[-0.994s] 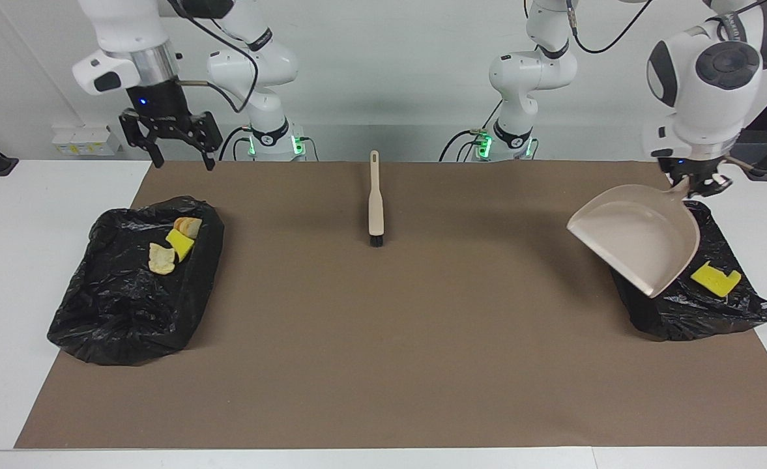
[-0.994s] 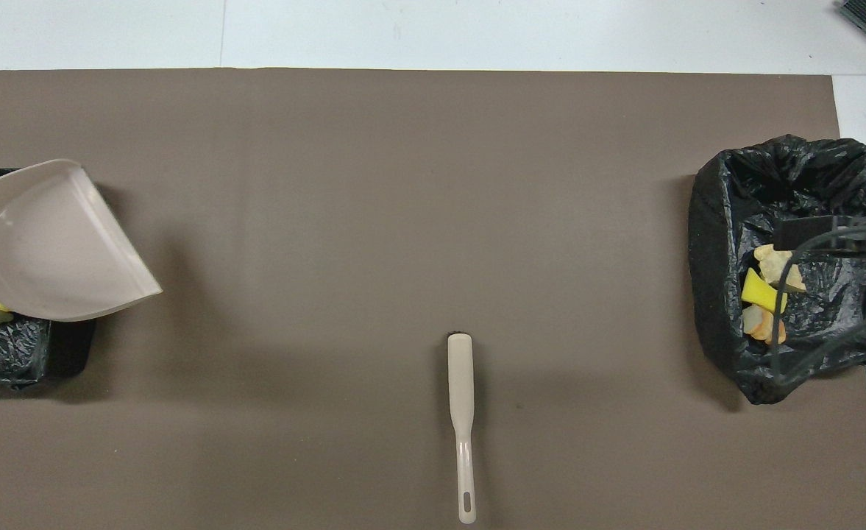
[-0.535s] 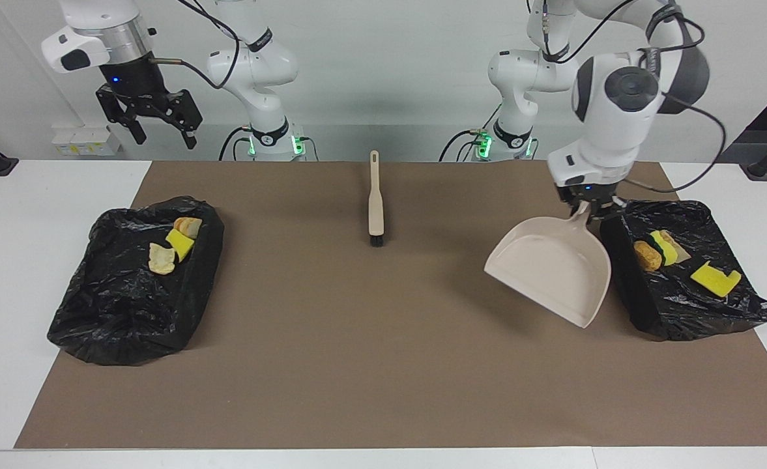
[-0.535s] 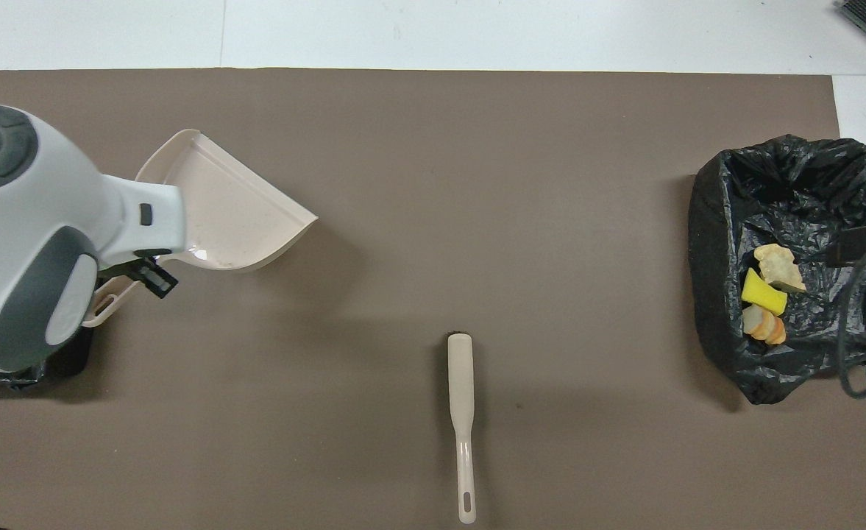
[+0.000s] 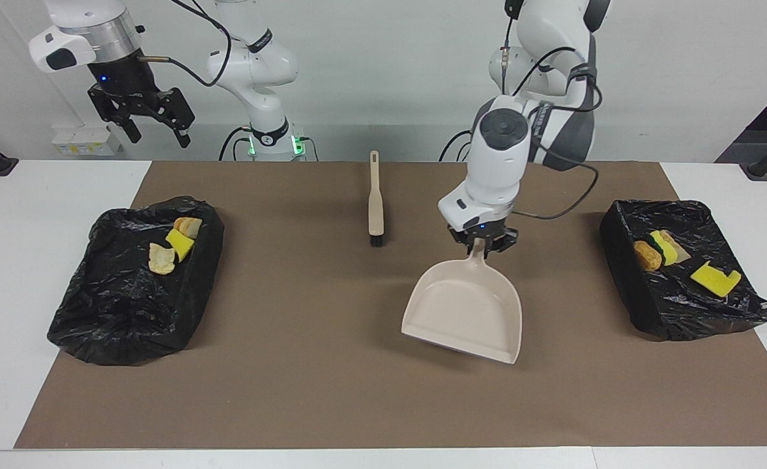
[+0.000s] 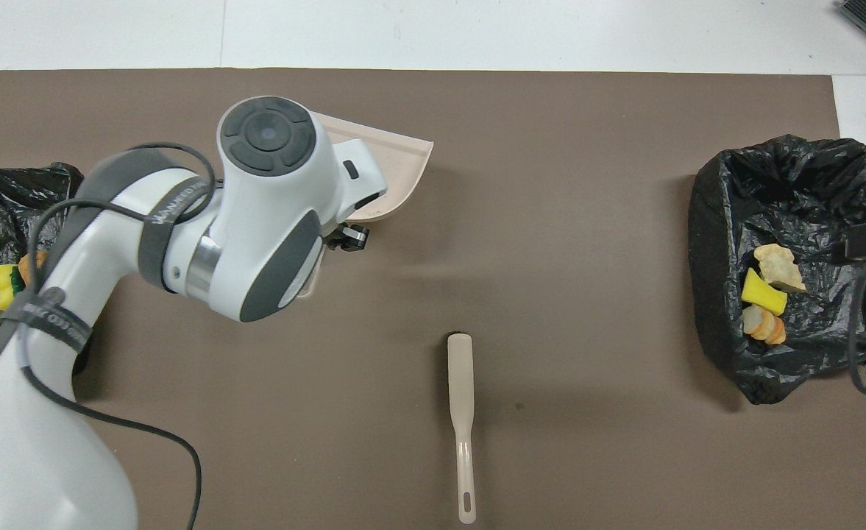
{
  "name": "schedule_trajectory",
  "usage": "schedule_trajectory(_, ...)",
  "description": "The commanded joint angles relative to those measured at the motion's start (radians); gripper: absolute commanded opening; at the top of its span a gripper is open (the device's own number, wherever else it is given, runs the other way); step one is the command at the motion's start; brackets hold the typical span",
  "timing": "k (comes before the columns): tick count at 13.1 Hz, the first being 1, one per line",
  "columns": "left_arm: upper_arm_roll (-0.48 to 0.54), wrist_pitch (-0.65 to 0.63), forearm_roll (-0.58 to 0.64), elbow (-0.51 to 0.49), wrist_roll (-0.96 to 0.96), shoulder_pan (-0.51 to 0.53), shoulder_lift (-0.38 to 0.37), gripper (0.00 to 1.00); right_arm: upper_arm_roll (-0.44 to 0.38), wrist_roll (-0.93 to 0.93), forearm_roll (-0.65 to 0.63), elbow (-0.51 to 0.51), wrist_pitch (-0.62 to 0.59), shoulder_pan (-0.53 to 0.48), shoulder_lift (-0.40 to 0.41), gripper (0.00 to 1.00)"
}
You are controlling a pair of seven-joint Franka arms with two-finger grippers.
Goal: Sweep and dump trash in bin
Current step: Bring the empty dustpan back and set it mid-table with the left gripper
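Observation:
My left gripper (image 5: 483, 246) is shut on the handle of the beige dustpan (image 5: 464, 312), holding it low over the middle of the brown mat with its lip tilted down. The pan is empty and partly shows under my arm in the overhead view (image 6: 396, 173). The trash I see lies in two black-lined bins. A yellow sponge, a pale lump and a brown lump (image 5: 174, 244) (image 6: 764, 294) lie in one. A yellow sponge (image 5: 715, 279) and a brown lump with a yellow-green sponge (image 5: 653, 253) (image 6: 2, 287) lie in the other. My right gripper (image 5: 156, 130) is open and empty, high up.
The bins stand at the right arm's end (image 5: 129, 306) (image 6: 786, 184) and the left arm's end (image 5: 683, 306) (image 6: 6, 184) of the mat. The beige brush (image 5: 375, 202) (image 6: 461, 412) lies on the mat, nearer the robots than the dustpan.
My left arm has carried the dustpan from over the bin at its end to the middle of the mat and lowered it. My right gripper has risen and drawn back.

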Motion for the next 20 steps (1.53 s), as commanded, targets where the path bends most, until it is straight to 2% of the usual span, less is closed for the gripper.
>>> schedule_trajectory(1, 0.022, 0.007, -0.017, 0.098, -0.135, -0.056, 0.063, 0.0, 0.005, -0.018, -0.004, 0.007, -0.01, -0.004, -0.002, 1.0)
schedule_trajectory(3, 0.024, 0.012, -0.014, 0.166, -0.259, -0.111, 0.13, 0.0, 0.005, -0.058, -0.006, -0.019, 0.024, -0.005, -0.01, 1.0)
schedule_trajectory(5, 0.028, 0.012, -0.009, 0.192, -0.304, -0.153, 0.161, 0.0, 0.005, -0.129, -0.007, -0.023, 0.035, -0.011, -0.013, 1.0)
schedule_trajectory(7, 0.037, 0.009, 0.004, 0.315, -0.425, -0.198, 0.291, 0.0, 0.005, -0.13, -0.03, -0.023, 0.029, -0.007, -0.013, 1.0)
schedule_trajectory(8, 0.037, 0.013, 0.006, 0.331, -0.433, -0.206, 0.314, 0.0, 0.005, -0.13, -0.052, -0.023, 0.025, -0.005, -0.015, 1.0)
schedule_trajectory(16, 0.031, 0.03, -0.011, 0.316, -0.442, -0.238, 0.344, 0.0, 0.005, -0.121, -0.041, -0.025, 0.021, -0.005, -0.015, 1.0)
schedule_trajectory(20, 0.034, 0.084, -0.036, 0.286, -0.439, -0.23, 0.336, 0.6, 0.005, -0.13, -0.035, -0.025, 0.021, -0.005, -0.015, 1.0)
